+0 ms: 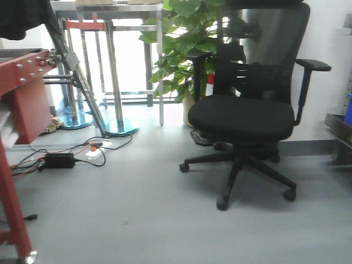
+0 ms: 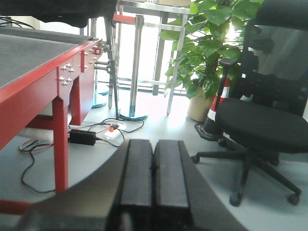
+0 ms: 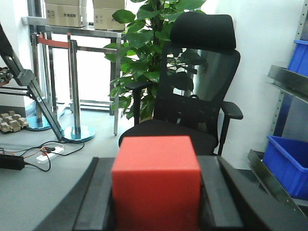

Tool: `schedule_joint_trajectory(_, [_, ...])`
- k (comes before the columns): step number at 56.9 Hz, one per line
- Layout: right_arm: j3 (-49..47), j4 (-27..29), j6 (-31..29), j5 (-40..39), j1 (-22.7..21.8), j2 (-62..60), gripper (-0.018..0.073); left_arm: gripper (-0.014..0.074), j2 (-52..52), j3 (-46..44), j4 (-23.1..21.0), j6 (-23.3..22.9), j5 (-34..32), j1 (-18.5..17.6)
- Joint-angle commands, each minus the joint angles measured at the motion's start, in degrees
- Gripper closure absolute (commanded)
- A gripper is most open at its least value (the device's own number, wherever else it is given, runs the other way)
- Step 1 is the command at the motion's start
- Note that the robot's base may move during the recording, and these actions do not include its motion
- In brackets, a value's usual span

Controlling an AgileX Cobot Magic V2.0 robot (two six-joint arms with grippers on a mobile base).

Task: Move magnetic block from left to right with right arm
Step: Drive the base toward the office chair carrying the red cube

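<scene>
Right, front view first: an office chair [image 1: 242, 118] fills the right half, a potted plant [image 1: 176, 49] behind it, a red table [image 1: 19, 82] at the left edge. Left wrist view: the left gripper [image 2: 154, 147] sits bottom centre, jaws pressed flat together with nothing between them. Right wrist view: the right gripper [image 3: 156, 168] is clamped on both sides of the magnetic block [image 3: 156, 185], lower centre of frame.

The magnetic block [image 3: 156, 183] is red, the chair [image 1: 242, 118] black, the bin [image 3: 288, 163] blue.
</scene>
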Motion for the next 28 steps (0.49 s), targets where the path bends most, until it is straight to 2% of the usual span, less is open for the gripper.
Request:
schedule_joint_trajectory(1, [-1.63,-0.42,-0.39,-4.95,-0.33,0.45,0.0276,0.0722,-0.55,0.44,-0.2,0.0,-4.49,-0.33])
schedule_joint_trajectory(28, [-1.63,-0.42,-0.39,-4.95,-0.33,0.45,0.0276,0.0722,-0.55,0.44,-0.2,0.0,-4.49,-0.33])
